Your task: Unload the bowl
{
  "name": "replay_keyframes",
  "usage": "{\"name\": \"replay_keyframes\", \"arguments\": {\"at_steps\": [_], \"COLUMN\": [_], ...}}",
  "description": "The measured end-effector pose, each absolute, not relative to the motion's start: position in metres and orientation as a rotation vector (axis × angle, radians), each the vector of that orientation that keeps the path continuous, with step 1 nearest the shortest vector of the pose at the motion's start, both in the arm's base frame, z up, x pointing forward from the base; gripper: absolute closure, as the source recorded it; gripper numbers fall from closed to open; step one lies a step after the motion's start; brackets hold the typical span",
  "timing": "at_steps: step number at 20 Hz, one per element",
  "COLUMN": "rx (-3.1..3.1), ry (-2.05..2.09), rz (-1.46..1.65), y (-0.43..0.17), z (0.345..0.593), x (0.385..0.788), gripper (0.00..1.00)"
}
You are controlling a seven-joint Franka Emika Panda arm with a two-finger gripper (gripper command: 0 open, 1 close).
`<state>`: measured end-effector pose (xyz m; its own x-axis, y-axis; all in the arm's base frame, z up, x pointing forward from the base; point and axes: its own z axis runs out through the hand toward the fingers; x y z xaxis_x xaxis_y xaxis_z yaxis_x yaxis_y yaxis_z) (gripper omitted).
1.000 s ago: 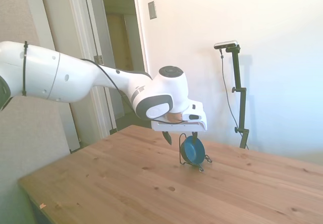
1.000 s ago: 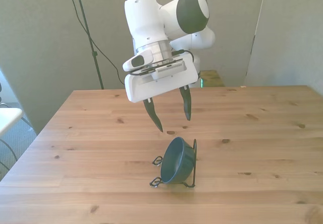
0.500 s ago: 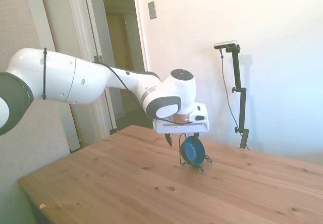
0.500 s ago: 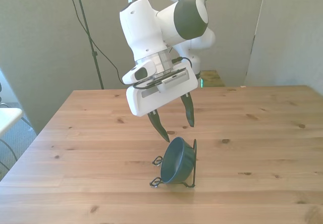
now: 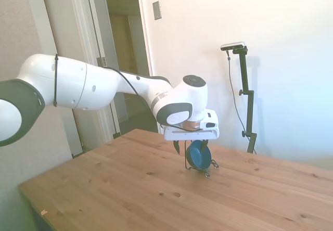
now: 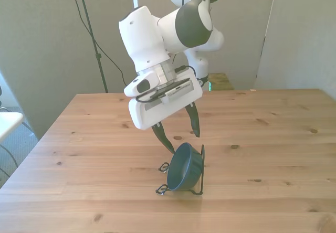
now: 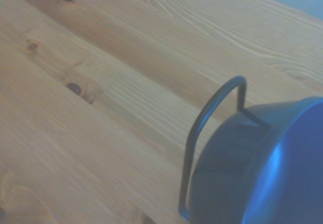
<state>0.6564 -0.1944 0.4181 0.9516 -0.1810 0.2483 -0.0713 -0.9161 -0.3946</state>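
Standing on edge in thin black wire rack (image 6: 201, 170), near middle of wooden table (image 6: 273, 138): small dark teal-blue bowl (image 6: 184, 167), hollow turned toward front view's left, back leaning on rack's upright loop. Same bowl (image 7: 262, 168) and rack loop (image 7: 207, 128) close in wrist view.

Poised just above bowl's upper rim: gripper (image 6: 181, 133), fingers spread apart, nothing between them, one fingertip (image 6: 169, 147) close beside rim.

Risks, judged:
- Fingertip striking rim instead of straddling it; bowl tipped or rolled out of rack.
- Finger catching wire loop; light rack dragged or lifted along.
- Smooth curved wall slipping under shallow pinch.
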Motion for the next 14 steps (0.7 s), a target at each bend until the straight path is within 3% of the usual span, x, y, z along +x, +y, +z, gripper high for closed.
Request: {"name": "replay_keyframes", "arguments": {"at_steps": [3, 4, 14], "rx": [-2.689, -2.681, -2.618], "ry": [0.146, 0.137, 0.204], "rz": [-0.41, -0.41, -0.456], "y": [-0.1984, -0.1978, -0.2038], "z": [0.4187, 0.419, 0.4197], "x": [0.6574, 0.6573, 0.6496], "gripper": [0.0, 1.0, 1.0]}}
